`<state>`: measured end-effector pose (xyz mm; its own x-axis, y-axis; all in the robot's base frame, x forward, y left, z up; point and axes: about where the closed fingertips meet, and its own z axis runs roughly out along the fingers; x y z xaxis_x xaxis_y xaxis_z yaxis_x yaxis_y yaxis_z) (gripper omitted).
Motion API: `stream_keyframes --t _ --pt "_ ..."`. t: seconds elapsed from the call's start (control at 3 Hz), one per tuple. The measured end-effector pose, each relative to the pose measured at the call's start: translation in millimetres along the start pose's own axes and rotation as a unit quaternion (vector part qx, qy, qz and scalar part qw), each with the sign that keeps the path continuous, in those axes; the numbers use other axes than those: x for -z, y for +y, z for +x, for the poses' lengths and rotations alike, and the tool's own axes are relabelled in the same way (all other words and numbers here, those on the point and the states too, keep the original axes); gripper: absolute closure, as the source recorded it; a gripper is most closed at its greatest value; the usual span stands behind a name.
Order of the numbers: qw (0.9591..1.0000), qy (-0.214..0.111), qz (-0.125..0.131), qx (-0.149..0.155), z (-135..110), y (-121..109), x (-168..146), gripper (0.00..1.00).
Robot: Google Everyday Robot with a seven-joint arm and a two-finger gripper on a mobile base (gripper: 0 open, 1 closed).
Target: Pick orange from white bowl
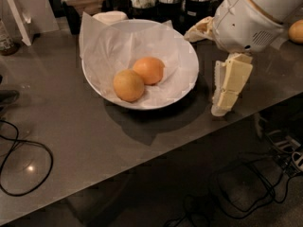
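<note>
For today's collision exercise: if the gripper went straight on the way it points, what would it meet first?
Probably the grey table beside the white bowl; the gripper points downward, though depth is unclear.

Dark grey, glossy surface (94, 141). The pincer (222, 103) hangs pointing down over its right part, close to the near edge. A white bowl (189, 74) stands on the surface just left of the pincer. A black cable (49, 159) lies looped far to the pincer's left. Dark containers (165, 6) stand behind and left of it, and a round fruit (296, 30) rests behind and right.
</note>
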<state>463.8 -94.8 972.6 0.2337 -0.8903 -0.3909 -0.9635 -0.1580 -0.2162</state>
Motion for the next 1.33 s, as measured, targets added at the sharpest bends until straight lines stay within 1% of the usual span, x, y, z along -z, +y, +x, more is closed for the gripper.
stream_keyframes --t 0.33,0.67,1.0,1.33 --pt "0.9992 -0.016 -0.012 0.036 -25.7 -11.7 -14.7 0.0" --pt "0.9966 -0.024 -0.04 0.068 -41.8 -42.2 -36.9 0.0" --pt "0.9892 -0.037 -0.071 0.123 -59.3 -86.3 -63.5 0.0" --pt "0.9779 -0.06 -0.065 0.19 -83.8 -122.9 -73.2 0.0"
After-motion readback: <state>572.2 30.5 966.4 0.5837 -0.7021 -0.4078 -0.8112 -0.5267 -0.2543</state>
